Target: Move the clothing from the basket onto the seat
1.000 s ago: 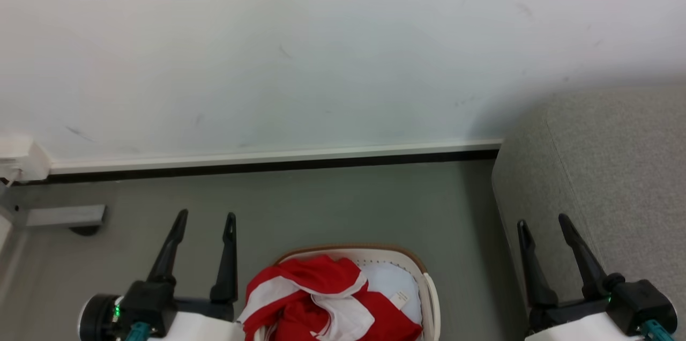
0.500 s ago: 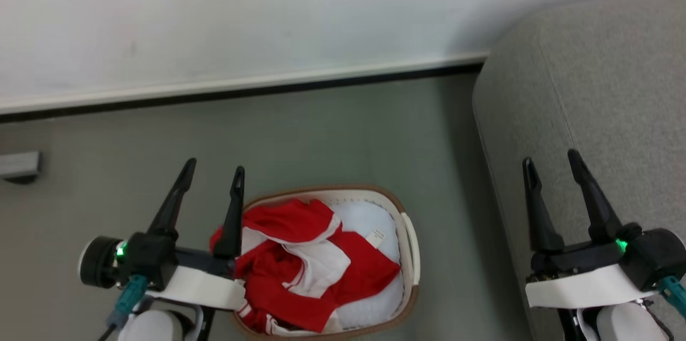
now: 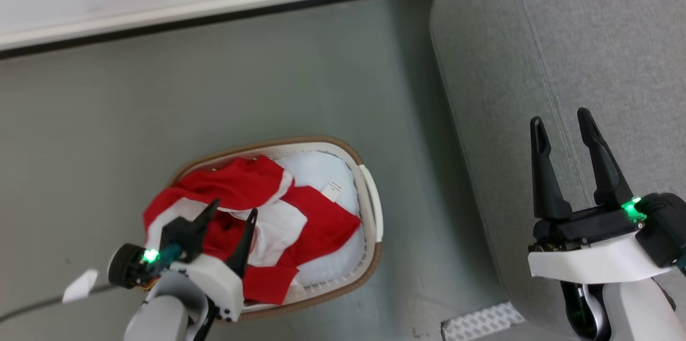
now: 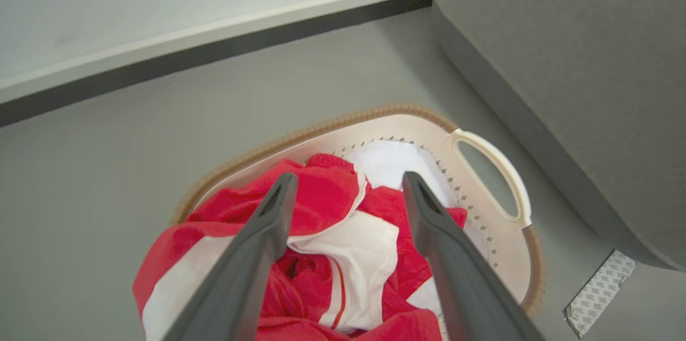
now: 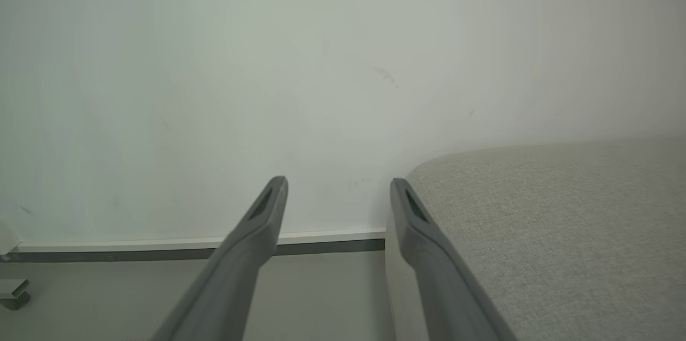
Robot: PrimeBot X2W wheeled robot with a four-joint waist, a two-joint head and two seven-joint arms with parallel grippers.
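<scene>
clothing point(image 3: 321, 223) heaped in basket point(image 3: 373, 204), left gripper point(image 3: 233, 207) above (jaws apart)

The head camera is looking steeply down from high up, framing the oval cream-white plastic laundry basket with a brown rim point(image 3: 370, 207) at 7 o'clock and the large light grey fabric-upholstered seat point(image 3: 536, 62) from 1 to 4 o'clock. The left wrist camera is hovering close over that basket, facing forward and down along the left gripper point(image 4: 349, 177), sharing basket, seat flank and white skirting board point(image 4: 214, 41) with the head view. The right wrist camera is facing almost level along the right gripper point(image 5: 338, 181) at the pale wall point(image 5: 214, 89), sharing skirting board and seat.
</scene>
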